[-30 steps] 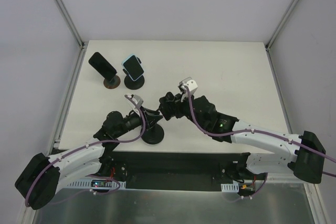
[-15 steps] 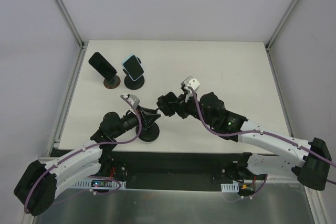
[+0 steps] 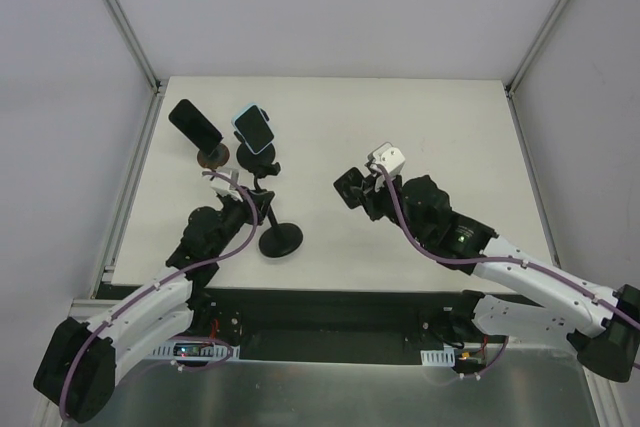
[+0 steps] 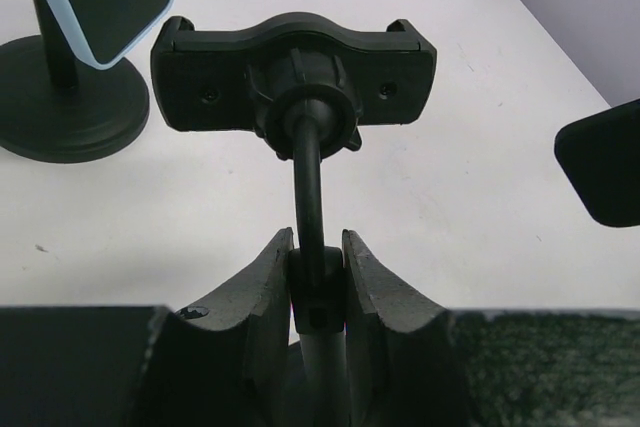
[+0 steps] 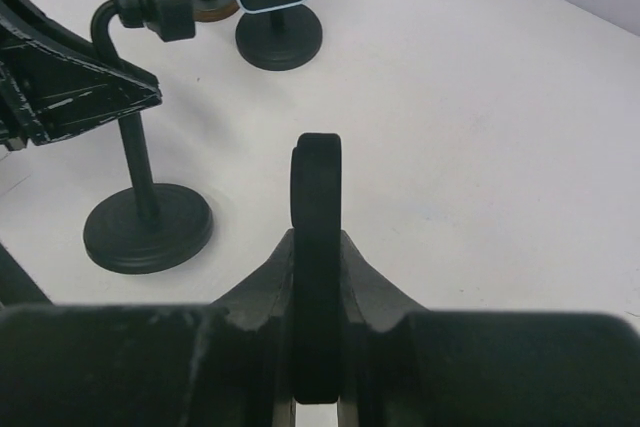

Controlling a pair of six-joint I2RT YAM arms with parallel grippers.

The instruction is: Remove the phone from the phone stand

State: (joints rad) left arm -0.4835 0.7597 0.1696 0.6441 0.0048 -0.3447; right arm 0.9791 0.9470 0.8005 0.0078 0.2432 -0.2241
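The black phone stand (image 3: 279, 241) stands near the table's front, and its clamp head (image 4: 295, 72) is empty. My left gripper (image 3: 256, 205) is shut on the stand's thin stem (image 4: 308, 187), as the left wrist view (image 4: 318, 259) shows. My right gripper (image 3: 352, 189) is shut on the black phone (image 5: 316, 197), held edge-on, clear of the stand and to its right. The phone's corner shows at the right edge of the left wrist view (image 4: 602, 162). The stand's base shows in the right wrist view (image 5: 147, 229).
Two other stands are at the back left: one with a brown base (image 3: 211, 156) holding a black phone (image 3: 195, 122), one black (image 3: 257, 156) holding a blue-cased phone (image 3: 254, 127). Grey walls enclose the table (image 3: 450, 127).
The right gripper has drawn the phone out of the clamp and moved right with it. The left gripper has shifted left and back, holding the stand by its stem.
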